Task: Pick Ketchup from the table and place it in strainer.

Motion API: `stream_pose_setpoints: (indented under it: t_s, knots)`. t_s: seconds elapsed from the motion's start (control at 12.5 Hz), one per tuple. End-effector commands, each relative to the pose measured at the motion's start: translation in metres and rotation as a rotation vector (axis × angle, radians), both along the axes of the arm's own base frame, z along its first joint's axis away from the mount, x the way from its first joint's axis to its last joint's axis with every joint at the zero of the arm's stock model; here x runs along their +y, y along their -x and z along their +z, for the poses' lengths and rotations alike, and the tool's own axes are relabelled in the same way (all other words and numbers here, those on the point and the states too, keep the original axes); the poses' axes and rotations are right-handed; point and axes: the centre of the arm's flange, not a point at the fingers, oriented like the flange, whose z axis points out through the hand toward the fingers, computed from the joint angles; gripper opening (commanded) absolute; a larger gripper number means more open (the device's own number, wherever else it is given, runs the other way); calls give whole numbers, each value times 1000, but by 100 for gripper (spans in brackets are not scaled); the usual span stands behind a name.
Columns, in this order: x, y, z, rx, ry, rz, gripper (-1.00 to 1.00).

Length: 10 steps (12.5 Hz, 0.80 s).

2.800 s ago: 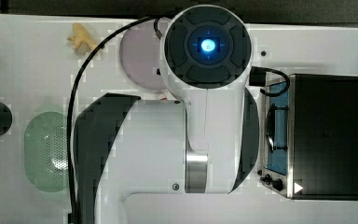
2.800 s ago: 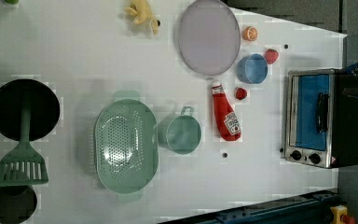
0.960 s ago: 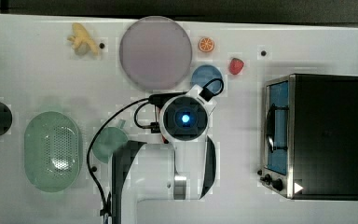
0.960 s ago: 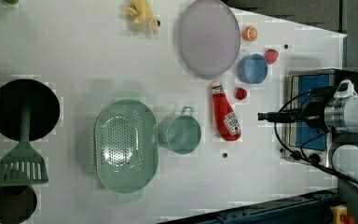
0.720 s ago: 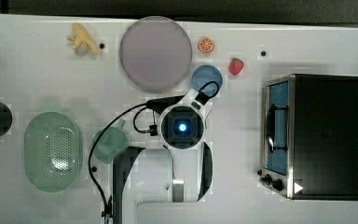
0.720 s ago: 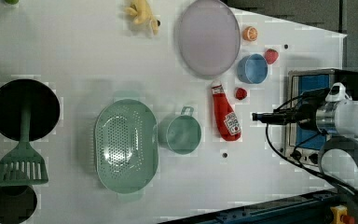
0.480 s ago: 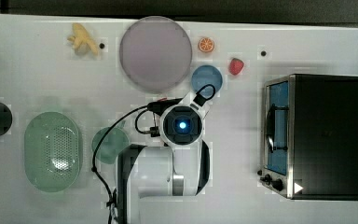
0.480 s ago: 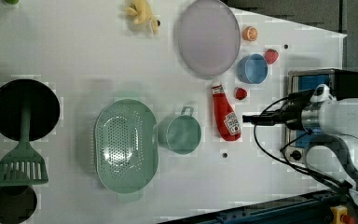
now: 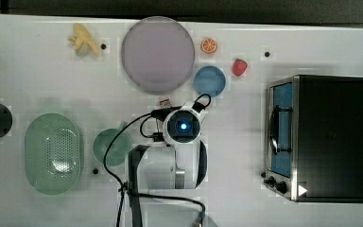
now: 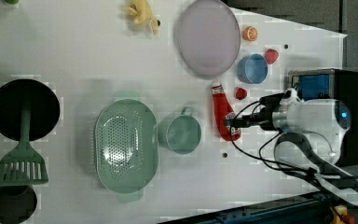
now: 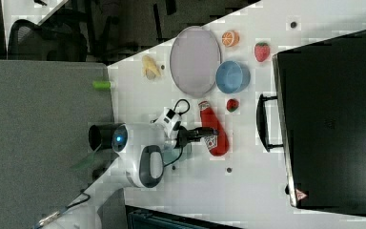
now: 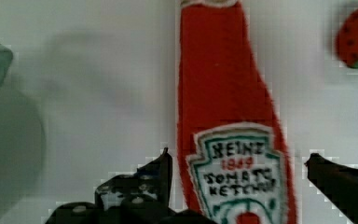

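Note:
The Ketchup (image 12: 228, 107) is a red bottle with a white label, lying flat on the white table, seen too in the left view (image 10: 222, 112) and the right view (image 11: 213, 130). My gripper (image 12: 240, 168) is open just above it, one black finger (image 12: 161, 170) on each side of the label end, not touching. The gripper (image 10: 230, 123) reaches it from the left view's right. In the top view my arm (image 9: 182, 127) hides the bottle except its cap end (image 9: 165, 101). The strainer (image 10: 126, 147), pale green and perforated, sits empty beyond a green cup (image 10: 182, 134).
A small strawberry (image 12: 356, 42) lies close beside the bottle. A blue bowl (image 9: 209, 80), purple plate (image 9: 157, 54), orange slice (image 9: 209, 45) and banana (image 9: 82, 41) sit farther back. A toaster oven (image 9: 331, 137) stands at the top view's right. A black pan and green spatula (image 10: 21, 163) lie past the strainer.
My arm has come down from high above the table to just over the Ketchup. The gripper has stayed open; the bottle has not moved.

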Motion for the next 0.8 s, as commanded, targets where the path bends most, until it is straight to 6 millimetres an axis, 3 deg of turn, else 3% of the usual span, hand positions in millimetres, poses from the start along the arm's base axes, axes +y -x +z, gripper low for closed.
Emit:
stream_pose_setpoints:
  t_s: [0.08, 0.32, 0.56, 0.8]
  knots:
    - [4, -2, -10, -45, -7, 38, 100]
    - [2, 2, -27, -46, -10, 30, 92]
    - [5, 0, -24, -55, -11, 34, 21]
    - [4, -5, -10, -75, -8, 33, 20]
